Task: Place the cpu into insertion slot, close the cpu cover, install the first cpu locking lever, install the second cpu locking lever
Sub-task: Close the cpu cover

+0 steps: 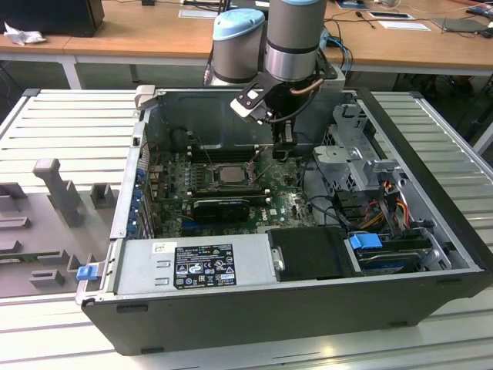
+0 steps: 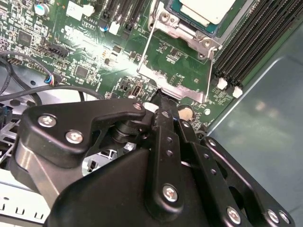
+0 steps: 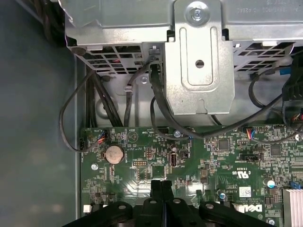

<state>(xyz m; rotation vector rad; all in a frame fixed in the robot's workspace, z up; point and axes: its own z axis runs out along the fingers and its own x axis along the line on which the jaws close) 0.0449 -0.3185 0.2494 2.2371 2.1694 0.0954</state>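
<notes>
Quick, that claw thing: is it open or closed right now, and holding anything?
Gripper: shut, its tip at the edge of the cpu cover; nothing visibly held.

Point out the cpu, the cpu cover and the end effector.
cpu (image 2: 206,8), second wrist view, pale top face.
cpu cover (image 2: 173,85), second wrist view, silvery frame bar.
end effector (image 3: 161,183), first wrist view, between fingertips.

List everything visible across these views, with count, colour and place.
computer case: one, dark grey, lying open
motherboard: one, green, inside the case
cpu: one, pale silver, sitting in the insertion slot
cpu cover: one, silvery, swung open beside the slot
expansion card: one, black, beside the slot
power supply: one, grey, along the case wall
drive cage: one, silvery, beyond the board's edge
gripper: one, black, shut, tips at the cover's edge
</notes>
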